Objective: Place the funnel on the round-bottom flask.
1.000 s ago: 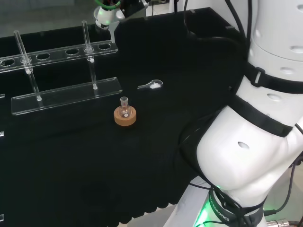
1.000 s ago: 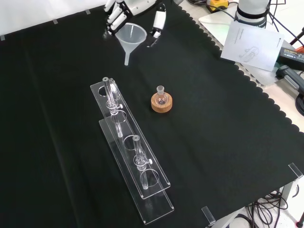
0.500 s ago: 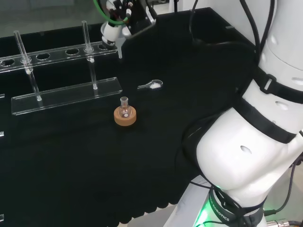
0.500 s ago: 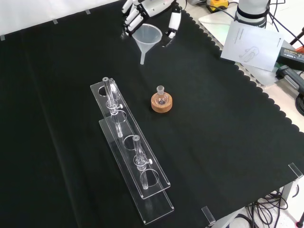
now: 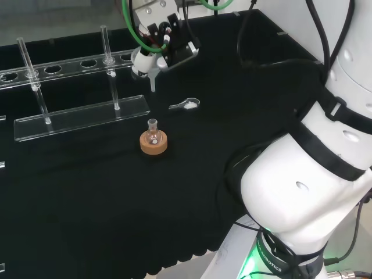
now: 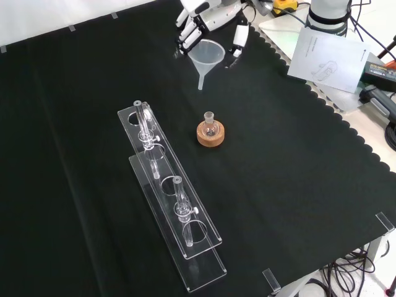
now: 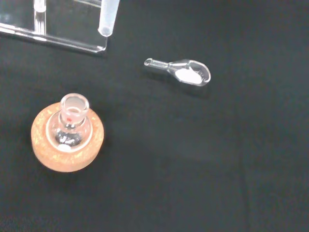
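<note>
The hand (image 6: 207,13) hangs above the far part of the cloth, its fingers curled round the rim of a clear plastic funnel (image 6: 205,57) whose stem points down. In the head view the hand (image 5: 164,39) carries the funnel (image 5: 145,63) above and behind the round-bottom flask (image 5: 153,132). The small flask (image 6: 210,122) stands upright in a cork ring (image 6: 210,135), nearer the camera than the funnel in the front view. The wrist view has the funnel's stem tip (image 7: 108,20) apart from the flask's open neck (image 7: 74,103) and cork ring (image 7: 67,155).
A clear test-tube rack (image 6: 170,198) with two tubes lies left of the flask in the front view. A small glass scoop with white powder (image 5: 186,104) lies on the cloth near the flask, also in the wrist view (image 7: 186,71). Papers (image 6: 328,52) lie beyond the cloth's right edge.
The hand has carried the funnel steadily closer to the flask: rightward in the front view, and down and rightward in the head view. Flask, scoop and rack have not moved.
</note>
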You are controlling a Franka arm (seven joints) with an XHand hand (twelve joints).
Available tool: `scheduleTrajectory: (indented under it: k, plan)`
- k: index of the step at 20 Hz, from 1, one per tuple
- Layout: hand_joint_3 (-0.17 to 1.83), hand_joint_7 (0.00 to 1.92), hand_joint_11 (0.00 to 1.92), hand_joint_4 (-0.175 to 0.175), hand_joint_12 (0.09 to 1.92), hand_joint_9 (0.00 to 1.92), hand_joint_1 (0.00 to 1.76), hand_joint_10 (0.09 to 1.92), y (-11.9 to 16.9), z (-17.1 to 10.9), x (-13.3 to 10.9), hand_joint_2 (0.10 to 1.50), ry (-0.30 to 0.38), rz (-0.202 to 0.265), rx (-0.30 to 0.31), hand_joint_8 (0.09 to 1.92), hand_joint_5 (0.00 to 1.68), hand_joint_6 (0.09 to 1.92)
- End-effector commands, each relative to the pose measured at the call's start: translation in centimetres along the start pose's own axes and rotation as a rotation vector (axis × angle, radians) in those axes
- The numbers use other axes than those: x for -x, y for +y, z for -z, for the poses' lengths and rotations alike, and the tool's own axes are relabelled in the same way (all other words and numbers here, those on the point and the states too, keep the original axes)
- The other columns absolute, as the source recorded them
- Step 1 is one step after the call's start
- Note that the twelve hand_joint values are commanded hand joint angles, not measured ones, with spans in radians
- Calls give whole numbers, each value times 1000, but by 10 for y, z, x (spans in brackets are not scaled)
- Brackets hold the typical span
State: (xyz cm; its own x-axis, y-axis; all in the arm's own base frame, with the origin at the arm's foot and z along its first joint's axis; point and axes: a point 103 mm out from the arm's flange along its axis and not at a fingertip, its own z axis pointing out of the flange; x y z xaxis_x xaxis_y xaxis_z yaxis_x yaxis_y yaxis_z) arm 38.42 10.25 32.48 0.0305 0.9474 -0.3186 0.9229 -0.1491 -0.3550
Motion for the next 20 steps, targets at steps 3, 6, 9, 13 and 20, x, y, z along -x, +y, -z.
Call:
scheduleTrajectory:
  k: [3,6,9,13,20]
  plan:
    - [428,595,558,-12,1314,912,626,522,5,-24,-14,836,20,21,-10,699,513,87]
    - [429,595,559,-12,1313,913,626,522,9,-33,-19,835,22,33,-27,700,517,87]
    - [430,595,560,-12,1311,913,626,521,15,-43,-23,834,24,38,-52,700,519,87]
    - [432,593,561,-12,1310,913,626,520,22,-57,-23,834,42,43,-81,700,519,87]
    - [434,585,562,-14,1309,910,623,517,31,-69,-29,834,41,46,-77,699,514,87]
